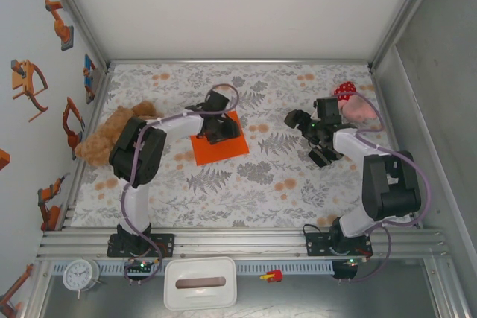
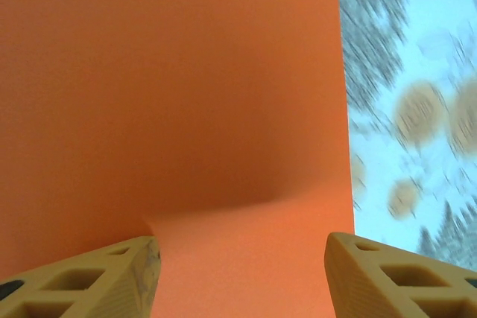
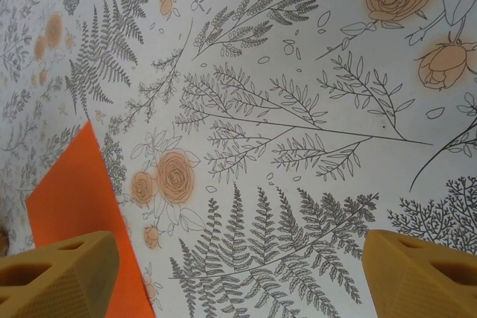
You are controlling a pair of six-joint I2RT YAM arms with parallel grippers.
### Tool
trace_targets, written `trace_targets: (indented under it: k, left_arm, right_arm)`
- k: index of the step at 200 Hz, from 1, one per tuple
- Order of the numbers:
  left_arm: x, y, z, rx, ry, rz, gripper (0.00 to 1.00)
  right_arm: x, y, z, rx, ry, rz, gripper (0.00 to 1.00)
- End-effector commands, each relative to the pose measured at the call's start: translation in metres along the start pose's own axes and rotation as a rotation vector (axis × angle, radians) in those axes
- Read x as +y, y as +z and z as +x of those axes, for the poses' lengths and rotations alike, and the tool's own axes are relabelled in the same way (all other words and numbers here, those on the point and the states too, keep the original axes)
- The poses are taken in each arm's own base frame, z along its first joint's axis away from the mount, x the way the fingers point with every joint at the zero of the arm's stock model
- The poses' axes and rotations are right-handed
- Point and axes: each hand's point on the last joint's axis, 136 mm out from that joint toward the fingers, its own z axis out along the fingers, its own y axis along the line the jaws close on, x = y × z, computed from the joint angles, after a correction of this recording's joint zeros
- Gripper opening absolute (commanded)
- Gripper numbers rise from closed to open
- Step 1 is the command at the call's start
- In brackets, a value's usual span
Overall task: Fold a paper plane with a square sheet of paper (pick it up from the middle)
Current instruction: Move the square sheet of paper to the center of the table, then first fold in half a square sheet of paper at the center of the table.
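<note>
Got thin bright orange square sheet of paper (image 1: 216, 153) lying flat on floral-print tablecloth (image 1: 298, 184), left of centre. Seeing left gripper (image 1: 218, 130) down on the sheet's middle. Left wrist view: left gripper (image 2: 242, 249) over the sheet (image 2: 171, 94), tan fingers (image 2: 112, 281) partway apart, paper lying flat between them, not pinched. Right gripper (image 1: 307, 138) well apart to the right over bare cloth, near red polka-dot plush (image 1: 344, 93). Right wrist view: right gripper (image 3: 238, 258) spread wide, nothing between, sheet corner (image 3: 78, 184) at lower left. Brown teddy bear (image 1: 104, 139) at left edge.
</note>
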Motion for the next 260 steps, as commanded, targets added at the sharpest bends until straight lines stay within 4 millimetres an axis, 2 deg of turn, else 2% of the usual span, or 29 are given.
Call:
trace_targets:
  k: [1, 22, 46, 61, 85, 98, 111, 137, 171, 208, 260]
  left_arm:
    - [-0.002, 0.014, 0.07, 0.186, -0.014, -0.044, 0.58]
    - [-0.025, 0.011, 0.095, 0.207, -0.003, -0.023, 0.54]
    - [-0.049, 0.002, 0.109, 0.211, 0.004, 0.029, 0.5]
    - [-0.061, -0.012, 0.102, 0.179, 0.013, 0.064, 0.49]
    - [-0.074, -0.044, 0.075, 0.074, 0.017, 0.118, 0.49]
    - [-0.068, -0.056, 0.064, 0.022, -0.005, 0.111, 0.49]
    - [-0.052, -0.059, 0.058, -0.014, -0.046, 0.086, 0.49]
    - [-0.017, -0.053, 0.061, -0.01, -0.163, 0.056, 0.49]
    - [-0.003, -0.045, 0.069, 0.005, -0.234, 0.07, 0.49]
    - [0.003, -0.033, 0.077, 0.031, -0.259, 0.06, 0.49]
    - [0.016, -0.026, 0.082, 0.038, -0.272, 0.016, 0.49]
  right_arm:
    - [0.002, -0.001, 0.0, 0.002, 0.012, 0.019, 0.83]
    - [-0.003, -0.003, 0.007, 0.014, 0.014, 0.031, 0.82]
    - [-0.006, -0.005, 0.017, 0.034, 0.014, 0.04, 0.8]
    - [-0.003, -0.006, 0.023, 0.052, 0.007, 0.036, 0.77]
    - [0.006, -0.006, 0.038, 0.095, -0.015, 0.017, 0.68]
    - [0.016, -0.003, 0.052, 0.143, -0.043, -0.009, 0.61]
    - [0.024, 0.0, 0.069, 0.2, -0.072, -0.021, 0.54]
    - [0.035, 0.009, 0.101, 0.308, -0.111, -0.046, 0.43]
    - [0.044, 0.019, 0.131, 0.41, -0.177, -0.032, 0.38]
    - [0.042, 0.027, 0.146, 0.454, -0.194, -0.008, 0.37]
    - [0.033, 0.033, 0.151, 0.471, -0.2, 0.028, 0.37]
